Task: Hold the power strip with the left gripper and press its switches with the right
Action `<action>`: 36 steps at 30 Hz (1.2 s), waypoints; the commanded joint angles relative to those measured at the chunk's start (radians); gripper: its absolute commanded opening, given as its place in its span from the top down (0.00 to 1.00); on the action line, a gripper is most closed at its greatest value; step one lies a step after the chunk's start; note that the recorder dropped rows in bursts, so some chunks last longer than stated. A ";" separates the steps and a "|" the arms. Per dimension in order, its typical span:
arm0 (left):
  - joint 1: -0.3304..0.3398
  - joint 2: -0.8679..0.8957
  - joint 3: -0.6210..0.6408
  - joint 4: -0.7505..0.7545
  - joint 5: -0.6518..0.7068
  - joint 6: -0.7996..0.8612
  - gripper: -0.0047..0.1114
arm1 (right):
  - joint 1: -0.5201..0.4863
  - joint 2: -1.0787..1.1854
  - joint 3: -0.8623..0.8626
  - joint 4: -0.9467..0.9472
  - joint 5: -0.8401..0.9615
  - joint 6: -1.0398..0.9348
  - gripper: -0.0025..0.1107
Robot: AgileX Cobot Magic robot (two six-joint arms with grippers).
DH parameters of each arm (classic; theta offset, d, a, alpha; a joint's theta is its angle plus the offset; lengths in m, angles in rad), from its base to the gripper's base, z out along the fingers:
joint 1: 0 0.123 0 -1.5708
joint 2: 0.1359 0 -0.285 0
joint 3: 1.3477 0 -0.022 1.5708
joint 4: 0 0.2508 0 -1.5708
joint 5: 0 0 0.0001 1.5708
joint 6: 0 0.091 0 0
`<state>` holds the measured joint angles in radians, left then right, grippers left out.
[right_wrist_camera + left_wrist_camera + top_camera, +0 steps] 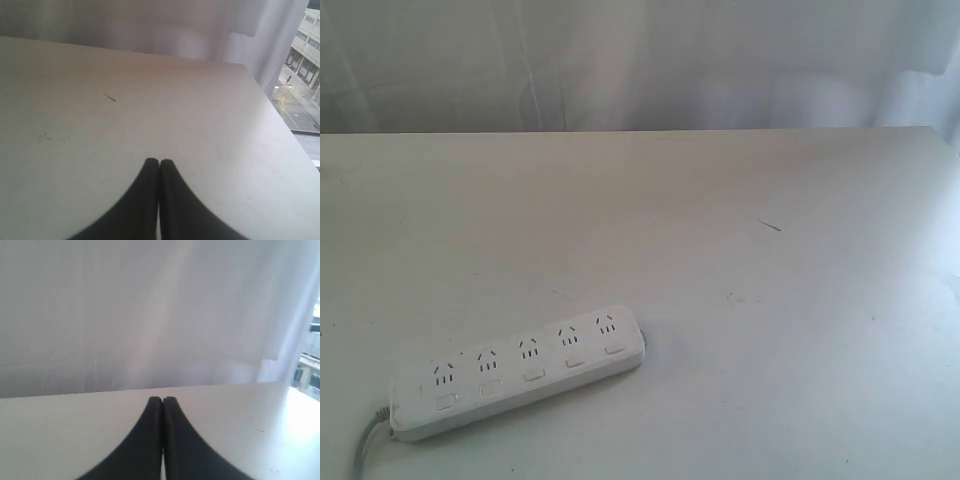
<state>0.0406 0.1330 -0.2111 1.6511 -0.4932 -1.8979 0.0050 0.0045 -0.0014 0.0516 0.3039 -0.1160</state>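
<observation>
A pale desk [720, 250] fills the scene, with a white curtain [620, 60] hanging behind its far edge.

A long white power strip [520, 372] lies flat on the desk, on the side where the left arm works. It sits at a slight angle. It has five socket groups along its length, and a row of small square switches [533, 375] runs beneath them, one per group. A grey cord [365, 445] leaves its nearer end and curls off the edge of the picture. Nothing touches the strip. Neither claw reaches it, and neither wrist camera catches it, so how far it lies from either claw cannot be told.

The left claw [162, 400] has its two black fingers pressed together, tip against tip, holding nothing. It hangs above bare desk. Ahead of its tips are the far edge of the desk and then the curtain.

The right claw [159, 162] is the same: black fingers closed on each other, with nothing between them, over bare desk. Ahead of it, well apart from its tips, is a short dark mark [110, 97] on the desk surface. Beyond the corner of the desk on this claw's side, past the curtain's edge, a building [307, 30] and a street show through a window.
</observation>
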 commanded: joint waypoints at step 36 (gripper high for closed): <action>-0.003 -0.043 0.088 0.093 0.356 -0.162 0.96 | -0.005 -0.005 0.001 -0.001 -0.005 0.001 0.98</action>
<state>0.0406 0.0843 -0.1253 1.7198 -0.0375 -2.0676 0.0050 0.0045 -0.0014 0.0516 0.3039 -0.1160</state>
